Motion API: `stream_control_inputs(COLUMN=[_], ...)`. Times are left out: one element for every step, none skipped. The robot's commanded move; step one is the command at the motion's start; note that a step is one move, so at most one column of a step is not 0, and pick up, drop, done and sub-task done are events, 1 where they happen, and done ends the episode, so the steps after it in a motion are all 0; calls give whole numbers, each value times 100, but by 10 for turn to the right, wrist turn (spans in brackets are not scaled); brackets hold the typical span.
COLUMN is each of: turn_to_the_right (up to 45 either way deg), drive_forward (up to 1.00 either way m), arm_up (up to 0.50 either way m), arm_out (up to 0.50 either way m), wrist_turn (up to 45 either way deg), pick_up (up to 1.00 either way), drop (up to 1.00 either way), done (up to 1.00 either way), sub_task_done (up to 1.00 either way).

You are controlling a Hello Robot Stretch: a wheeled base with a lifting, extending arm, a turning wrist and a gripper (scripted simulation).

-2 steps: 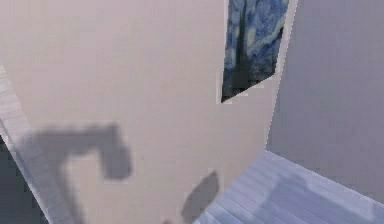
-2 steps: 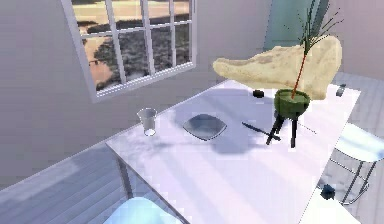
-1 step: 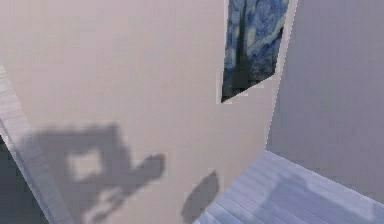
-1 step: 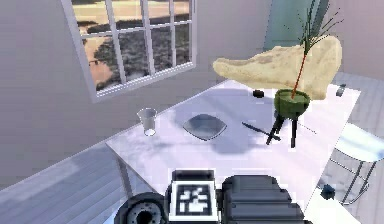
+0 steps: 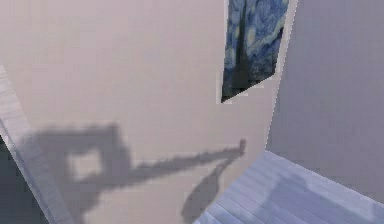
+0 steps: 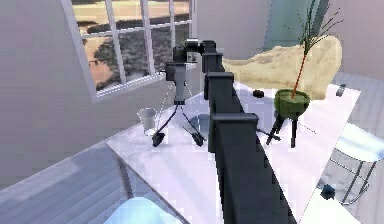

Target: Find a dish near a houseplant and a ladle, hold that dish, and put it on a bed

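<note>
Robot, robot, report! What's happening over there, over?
Pincer at the table, can't tell if holding anything. Pale round shape near it, maybe the dish. Glass close by; houseplant farther along.

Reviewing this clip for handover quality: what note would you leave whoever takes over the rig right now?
Gripper: out over the white table; cannot tell whether it holds anything.
Things: houseplant stands on the table, toward the arm side view's right; a clear glass near the table's left corner.
Done: houseplant's table reached.
Left: secure the dish, carry it to a bed, set it down.
</note>
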Motion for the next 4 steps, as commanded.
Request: stream_control_inputs(turn_to_the_right=[0, 0, 0, 0], drive_forward=[0, 0, 0, 0], arm_up=[0, 0, 0, 0], arm_out=[0, 0, 0, 0], wrist_turn=[450, 450, 450, 450], pick_up=[0, 0, 0, 0], drop=[0, 0, 0, 0], done=[0, 0, 0, 0], sub_task_done=[0, 0, 0, 0])
